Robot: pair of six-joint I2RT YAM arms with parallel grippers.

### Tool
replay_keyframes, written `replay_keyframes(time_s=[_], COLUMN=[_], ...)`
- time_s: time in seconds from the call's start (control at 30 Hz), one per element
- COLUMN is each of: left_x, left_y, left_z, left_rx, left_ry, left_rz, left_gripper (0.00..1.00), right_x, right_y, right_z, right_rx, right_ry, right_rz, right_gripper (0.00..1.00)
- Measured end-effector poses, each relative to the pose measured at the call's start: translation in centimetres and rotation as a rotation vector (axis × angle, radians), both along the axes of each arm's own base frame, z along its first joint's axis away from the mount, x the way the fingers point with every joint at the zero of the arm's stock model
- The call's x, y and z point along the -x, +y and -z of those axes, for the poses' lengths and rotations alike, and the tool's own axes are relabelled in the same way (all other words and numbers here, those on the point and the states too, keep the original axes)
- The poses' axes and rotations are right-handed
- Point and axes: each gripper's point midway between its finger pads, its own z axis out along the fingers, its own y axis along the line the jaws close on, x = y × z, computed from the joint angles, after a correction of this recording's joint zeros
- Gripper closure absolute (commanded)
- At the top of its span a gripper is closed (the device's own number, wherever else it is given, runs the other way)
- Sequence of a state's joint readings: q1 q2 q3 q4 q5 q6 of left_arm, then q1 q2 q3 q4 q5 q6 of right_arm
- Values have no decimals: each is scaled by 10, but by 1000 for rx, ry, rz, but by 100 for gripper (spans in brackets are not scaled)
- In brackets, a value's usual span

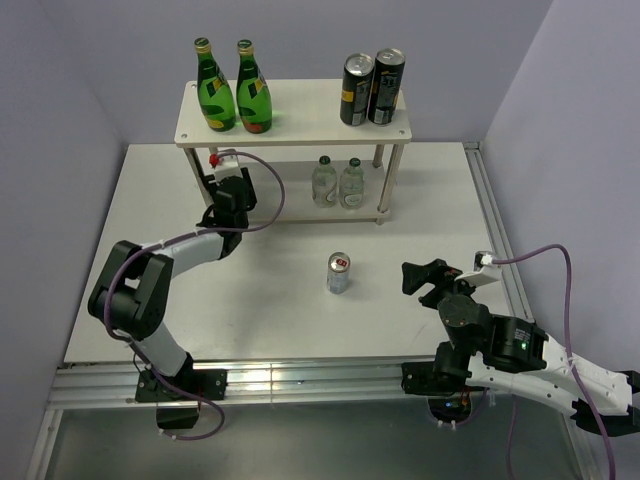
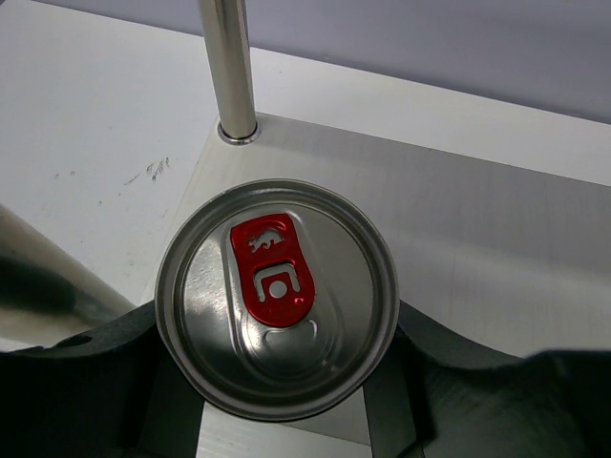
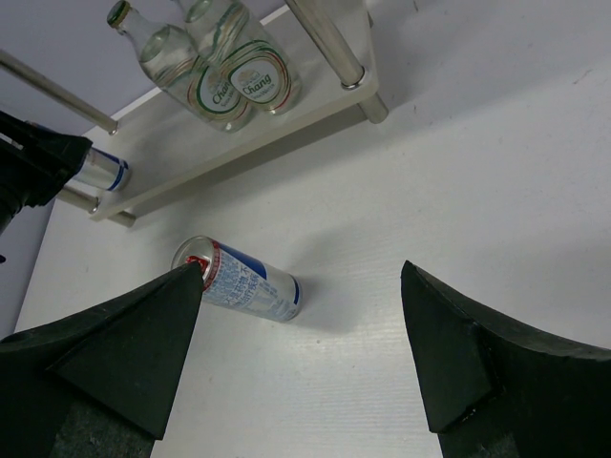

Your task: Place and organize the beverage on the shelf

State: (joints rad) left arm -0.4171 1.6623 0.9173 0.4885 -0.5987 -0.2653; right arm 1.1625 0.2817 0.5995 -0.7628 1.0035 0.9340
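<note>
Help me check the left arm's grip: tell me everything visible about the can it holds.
The can is short, silver metal with a blue band on its side and a red pull tab stamped with a bull; the tab lies flat, so it looks unopened. It stands upright, clamped between the dark fingers of the left gripper, over the left end of the shelf's lower board, close to a metal leg. Whether its base touches the board cannot be seen.

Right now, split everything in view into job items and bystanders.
Job: shelf; green bottles; clear bottles; black cans; held can; loose can.
Bystanders: purple cables; table rail.
</note>
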Motion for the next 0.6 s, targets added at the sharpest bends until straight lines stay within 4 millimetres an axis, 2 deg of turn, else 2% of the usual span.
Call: replay_keyframes(time_s=[0.03,0.1,0.13,0.3,0.4,0.6], left_x=[-1,-2,-3,-7,-11,-9], left_y=[0,1,1,1,-1,-1], left_z=[0,-1,-1,-10,-20,-26], left_rx=[-2,-4,-7,-7,7,12], left_ry=[0,-1,-1,-25,-54,-57], left_rz=[-1,-2,-1,-1,0,2], left_gripper=[73,54,40,12,9,6], right_x=[0,0,0,0,0,0], right_y=[0,0,0,0,0,0], right_z=[0,0,0,0,0,0], right_rx=[0,1,1,1,1,1], right_ry=[0,0,0,0,0,0], right_rz=[0,0,0,0,0,0], right_gripper=[9,9,9,9,9,9])
